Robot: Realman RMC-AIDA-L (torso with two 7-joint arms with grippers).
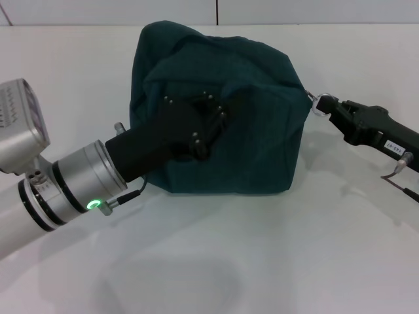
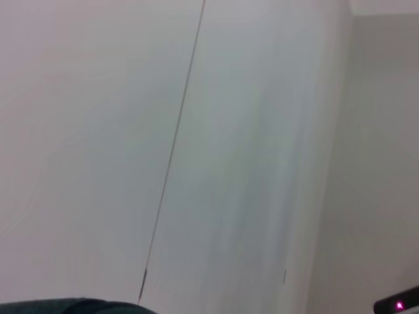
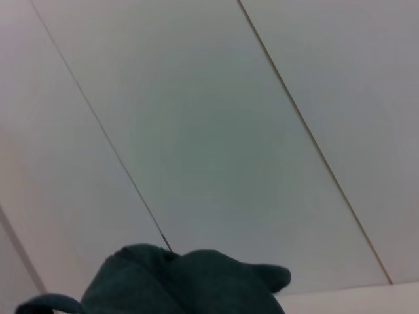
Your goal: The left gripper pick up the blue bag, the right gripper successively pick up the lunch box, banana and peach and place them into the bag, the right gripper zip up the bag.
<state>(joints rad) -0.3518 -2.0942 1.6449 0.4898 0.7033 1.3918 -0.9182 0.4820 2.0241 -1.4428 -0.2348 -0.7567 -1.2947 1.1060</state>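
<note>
The blue bag point(image 1: 249, 124) is set on the white table point(image 1: 216, 261), puffed up. It is held at its front by the left gripper point(image 1: 200, 127). A metal ring point(image 1: 321, 104) at the bag's right corner is pinched by the right gripper point(image 1: 330, 110), clenched on it.

L arm comes in from lower left, silver wrist w/ a green light lit, black left tool point(image 1: 196, 127) angled up and to the right, pressed against the front of the bag point(image 1: 262, 131); can't tell how its fingers stand. R arm reaches in from the right edge, right tool point(image 1: 325, 104) at the bag's upper right corner, tip closed on the metal ring point(image 1: 319, 103) there.
</note>
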